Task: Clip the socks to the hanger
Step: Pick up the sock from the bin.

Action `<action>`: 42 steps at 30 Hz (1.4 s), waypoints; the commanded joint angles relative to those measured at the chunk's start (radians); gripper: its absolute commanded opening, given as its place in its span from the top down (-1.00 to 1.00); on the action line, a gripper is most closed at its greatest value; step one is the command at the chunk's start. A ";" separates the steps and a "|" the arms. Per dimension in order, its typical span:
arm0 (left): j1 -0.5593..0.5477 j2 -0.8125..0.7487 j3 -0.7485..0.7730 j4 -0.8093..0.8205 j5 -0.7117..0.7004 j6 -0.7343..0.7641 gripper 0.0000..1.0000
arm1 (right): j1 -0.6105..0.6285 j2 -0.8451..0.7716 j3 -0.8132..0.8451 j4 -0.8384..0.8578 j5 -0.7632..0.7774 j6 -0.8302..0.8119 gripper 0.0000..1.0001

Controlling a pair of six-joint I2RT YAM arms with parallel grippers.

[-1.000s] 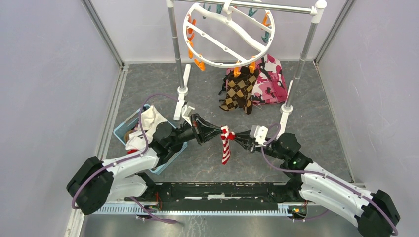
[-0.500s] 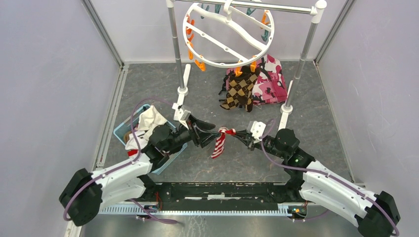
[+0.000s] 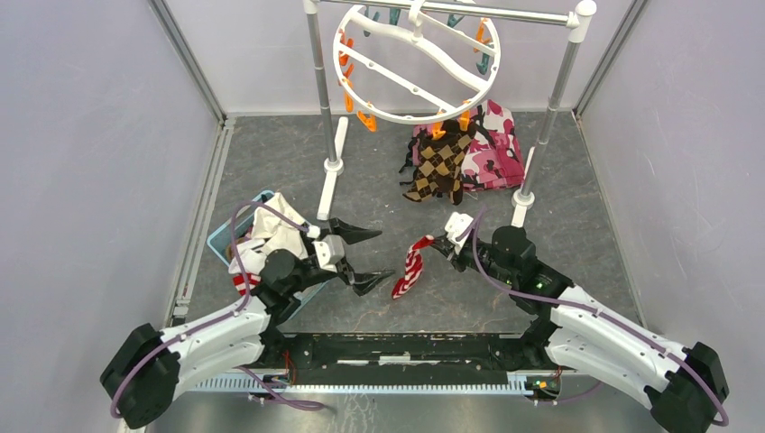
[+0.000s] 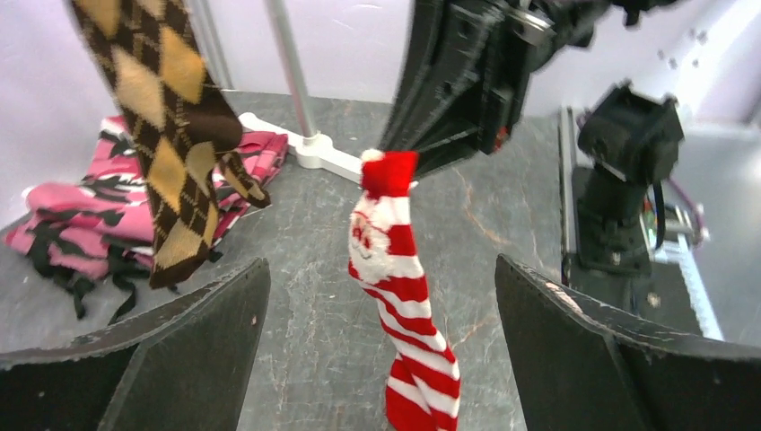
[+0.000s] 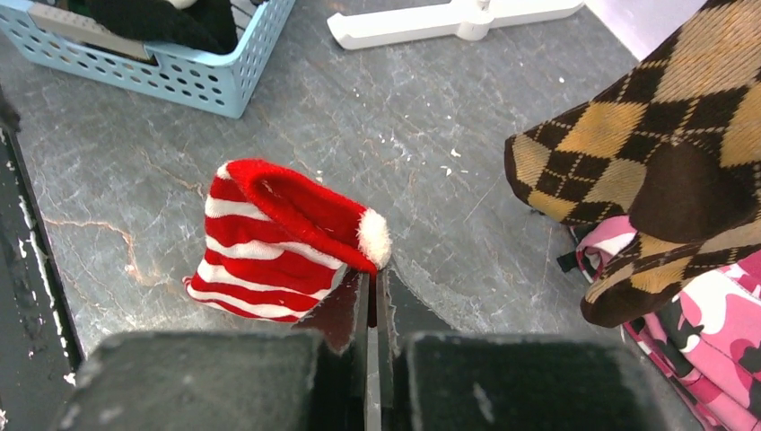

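A red-and-white striped sock (image 3: 408, 270) hangs by its cuff from my right gripper (image 3: 437, 244), which is shut on it well above the floor. In the right wrist view the sock (image 5: 269, 235) bunches ahead of the pinched jaws (image 5: 372, 269). My left gripper (image 3: 367, 256) stands open to the sock's left, apart from it. Its wrist view shows the sock (image 4: 395, 278) dangling beyond the wide-spread fingers (image 4: 179, 332). The white ring hanger (image 3: 415, 63) hangs from the rail at the back. A brown argyle sock (image 3: 437, 167) is clipped to its near rim.
A blue basket (image 3: 219, 240) holding a white cloth (image 3: 271, 225) sits at the left behind my left arm. A pink camouflage cloth (image 3: 494, 149) lies under the hanger. The silver rail's poles (image 3: 323, 99) and white feet (image 3: 519, 221) stand on either side.
My left gripper has opened, let go of the striped sock and drawn back to the left. The sock now hangs from the right gripper alone, which has shifted slightly right and back.
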 commanded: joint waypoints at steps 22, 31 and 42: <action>-0.117 0.393 0.196 0.184 0.014 0.100 0.30 | 0.005 -0.016 0.022 0.040 -0.088 -0.018 1.00; -0.087 0.340 0.096 0.352 0.041 0.042 0.96 | 0.005 -0.065 -0.032 0.117 -0.145 0.001 0.38; 0.099 0.228 0.016 0.629 0.430 -0.154 0.96 | 0.004 -0.144 -0.106 0.272 -0.345 -0.015 -0.47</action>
